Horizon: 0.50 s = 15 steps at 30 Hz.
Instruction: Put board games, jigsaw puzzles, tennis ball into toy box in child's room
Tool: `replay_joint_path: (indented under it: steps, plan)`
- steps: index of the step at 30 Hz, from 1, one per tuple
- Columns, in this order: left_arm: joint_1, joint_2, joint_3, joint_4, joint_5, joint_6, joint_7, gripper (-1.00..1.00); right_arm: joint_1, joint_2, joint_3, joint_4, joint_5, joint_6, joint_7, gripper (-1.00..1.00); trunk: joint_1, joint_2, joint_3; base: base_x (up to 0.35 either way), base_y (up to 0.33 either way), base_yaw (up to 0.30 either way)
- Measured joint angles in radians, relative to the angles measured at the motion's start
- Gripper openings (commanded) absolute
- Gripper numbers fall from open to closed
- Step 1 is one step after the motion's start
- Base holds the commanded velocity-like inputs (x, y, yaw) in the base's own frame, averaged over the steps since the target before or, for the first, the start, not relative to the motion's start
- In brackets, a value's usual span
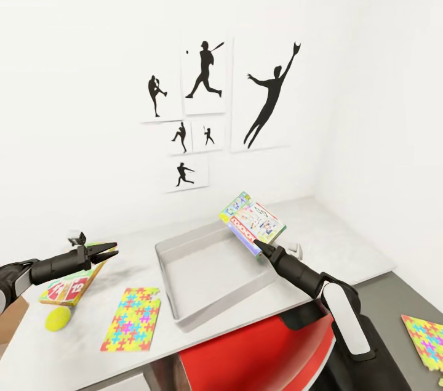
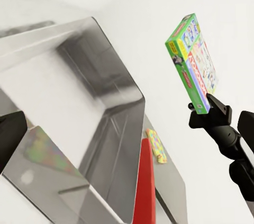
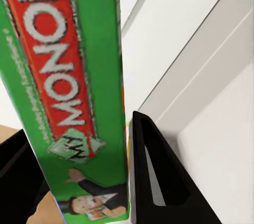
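Note:
My right gripper (image 1: 258, 246) is shut on the green-edged board game (image 1: 253, 218), a Monopoly box (image 3: 69, 91), held tilted in the air above the far right corner of the toy box (image 1: 184, 255). The grey bin (image 2: 106, 102) looks empty inside. In the left wrist view the held game (image 2: 193, 62) stands on edge in the right gripper (image 2: 209, 108). My left gripper (image 1: 107, 250) hovers open above the SKIP-BO board game (image 1: 67, 289) at the left of the table (image 1: 344, 243). The tennis ball (image 1: 58, 318) lies beside that box. One jigsaw puzzle (image 1: 132, 319) lies flat in front of the bin's left side.
A second jigsaw puzzle (image 1: 424, 338) lies on a darker grey surface at the far lower right. A red chair (image 1: 258, 348) is tucked under the table's front edge. Black sports-silhouette pictures (image 1: 206, 77) hang on the white wall behind.

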Motion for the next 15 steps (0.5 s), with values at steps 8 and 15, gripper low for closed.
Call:
replay_joint_path:
  steps: [8,15]
  plan:
    - [0.0,0.0,0.0,0.0,0.0,0.0,0.0,1.0,0.0,0.0,0.0,0.0,-0.001,0.0,0.002,-1.0,0.0,0.0,0.0,0.062,-0.091,0.0]
    - [0.0,0.0,0.0,0.0,0.0,0.0,0.0,1.0,0.0,0.0,0.0,0.0,0.0,-0.001,0.005,-1.0,0.0,0.0,0.0,0.007,-0.008,0.0]
